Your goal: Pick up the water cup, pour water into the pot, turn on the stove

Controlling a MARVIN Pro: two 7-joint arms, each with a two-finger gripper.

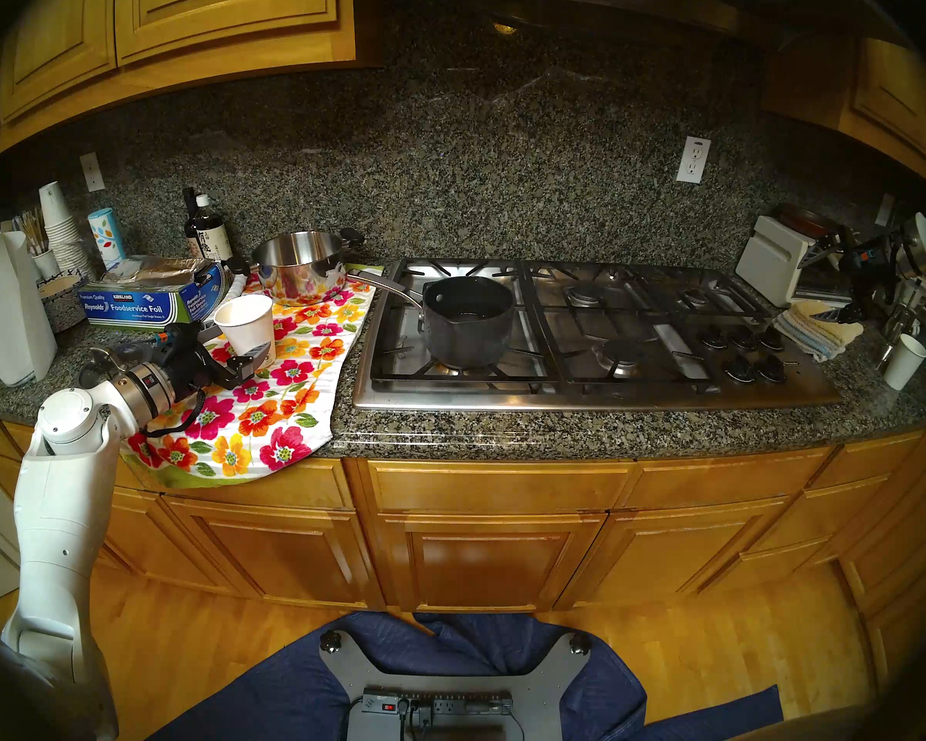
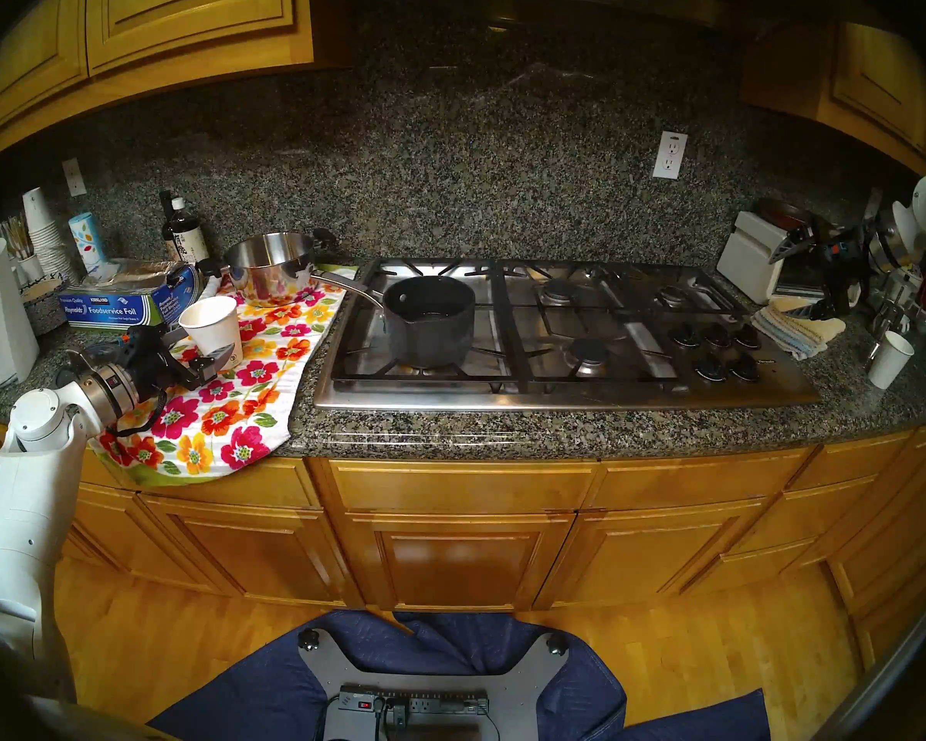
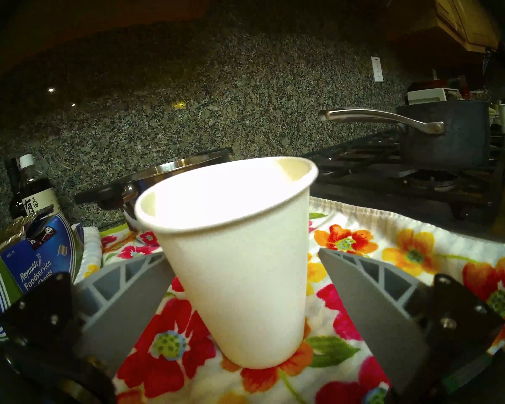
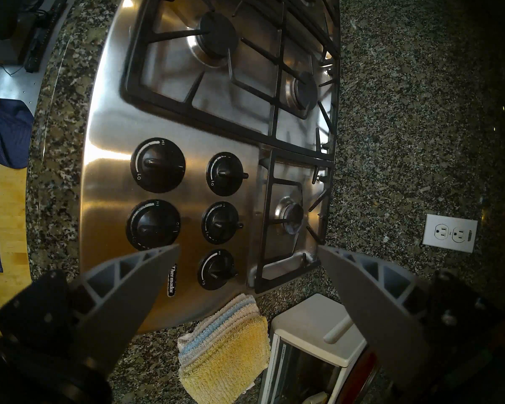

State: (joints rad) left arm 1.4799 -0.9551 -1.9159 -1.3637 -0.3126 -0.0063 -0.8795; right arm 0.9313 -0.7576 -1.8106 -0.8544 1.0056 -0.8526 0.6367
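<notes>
The water cup, a white tapered paper cup, stands upright on a floral towel left of the stove. My left gripper is open, with one grey finger on each side of the cup's lower half. The dark pot sits on the stove's front left burner, its long metal handle pointing toward the cup. The steel stove has black knobs at its right front. My right gripper hangs open and empty above the counter, right of the knobs.
A shiny steel pot stands right behind the cup on the floral towel. A foil box, bottles and stacked cups crowd the left. Folded cloths, a white toaster oven and a small white cup sit at the right.
</notes>
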